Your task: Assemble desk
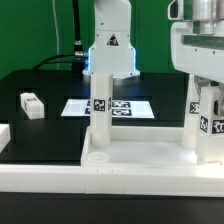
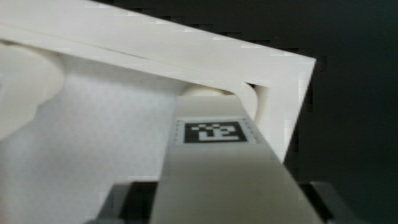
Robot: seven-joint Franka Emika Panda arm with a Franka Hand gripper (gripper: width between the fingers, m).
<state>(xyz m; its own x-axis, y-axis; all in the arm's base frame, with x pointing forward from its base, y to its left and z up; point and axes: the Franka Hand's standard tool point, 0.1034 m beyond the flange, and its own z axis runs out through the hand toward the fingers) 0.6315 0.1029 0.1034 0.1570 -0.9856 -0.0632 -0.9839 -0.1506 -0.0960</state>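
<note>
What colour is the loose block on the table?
White, with a black-and-white tag; the block shows best in the exterior view.

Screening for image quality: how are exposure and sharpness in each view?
Exterior view: white tabletop rim nearly blown out, blue glow beside the arm, tag patterns distinct. Wrist view: soft focus throughout, the tag on the leg blurred but recognisable, black background featureless.

The gripper (image 2: 226,196), closed on the held leg (image 1: 206,122), fills the tabletop (image 1: 140,158) corner at the exterior view's right. In the wrist view that leg sits just inside the raised rim's corner, with little room beside it. The standing leg (image 1: 100,112) blocks the opposite corner, and between the two legs the tray floor lies open from above. The black table (image 1: 45,135) is open around the loose leg (image 1: 32,104). The robot base (image 1: 110,45) closes off the back, behind the marker board (image 1: 125,106).
</note>
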